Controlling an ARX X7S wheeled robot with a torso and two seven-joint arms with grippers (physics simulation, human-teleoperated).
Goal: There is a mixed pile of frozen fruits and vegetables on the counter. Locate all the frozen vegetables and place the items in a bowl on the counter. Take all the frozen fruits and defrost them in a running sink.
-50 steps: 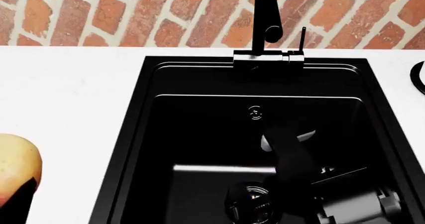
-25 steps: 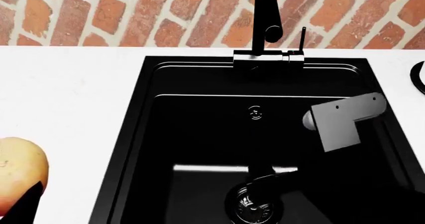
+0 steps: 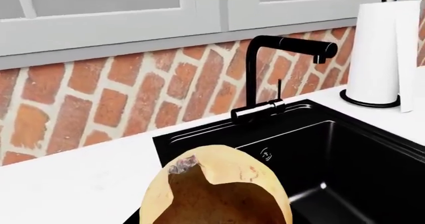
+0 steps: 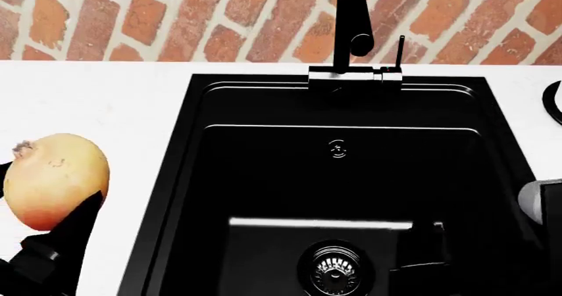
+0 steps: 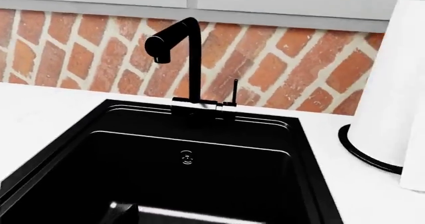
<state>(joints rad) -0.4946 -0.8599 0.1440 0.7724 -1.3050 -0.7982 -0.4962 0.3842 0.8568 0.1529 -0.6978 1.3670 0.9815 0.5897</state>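
The yellow onion hangs above the white counter, left of the black sink. My left gripper is shut on it, with a black finger showing below it. In the left wrist view the onion fills the near edge and hides the jaws. The sink's steel drain and black tap with its thin lever are in view. My right arm shows at the right edge; its gripper is black against the black basin. The eggplant, carrot piece and bowl are out of view.
A tall white cylinder on a black base stands on the counter right of the sink, and also shows in the left wrist view. A brick wall runs behind the counter. No water shows at the tap spout.
The onion has risen and moved right toward the sink in my left gripper. My right arm has swung from over the basin out to the right edge.
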